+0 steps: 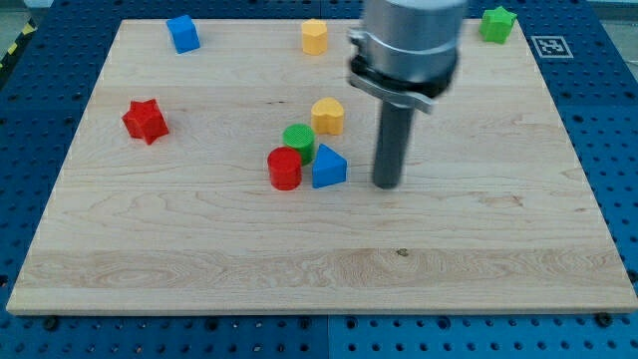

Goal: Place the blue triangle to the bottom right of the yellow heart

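The blue triangle (328, 168) lies near the middle of the wooden board (199, 249). It is slightly apart from a red cylinder (284, 169) on its left and sits just below a green cylinder (298, 141). The yellow heart (327, 116) is just above the triangle, slightly apart from it. My tip (386, 184) rests on the board to the right of the blue triangle, a small gap away and not touching it.
A red star (145, 121) sits at the left. A blue cube (182, 33) is at the top left. A yellow hexagon (315, 36) is at the top centre. A green star (497, 23) is at the top right corner.
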`<move>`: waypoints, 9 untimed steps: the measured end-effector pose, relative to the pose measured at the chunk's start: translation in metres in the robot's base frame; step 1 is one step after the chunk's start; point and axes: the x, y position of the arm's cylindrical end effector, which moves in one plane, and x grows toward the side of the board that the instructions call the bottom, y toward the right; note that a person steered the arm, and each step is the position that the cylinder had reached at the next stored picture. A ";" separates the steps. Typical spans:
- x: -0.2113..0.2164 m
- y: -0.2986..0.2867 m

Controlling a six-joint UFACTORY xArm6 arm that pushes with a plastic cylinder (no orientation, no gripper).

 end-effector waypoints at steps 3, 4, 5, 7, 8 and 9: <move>0.074 -0.060; 0.073 -0.110; 0.047 -0.119; -0.012 -0.110; -0.027 -0.088; -0.029 -0.051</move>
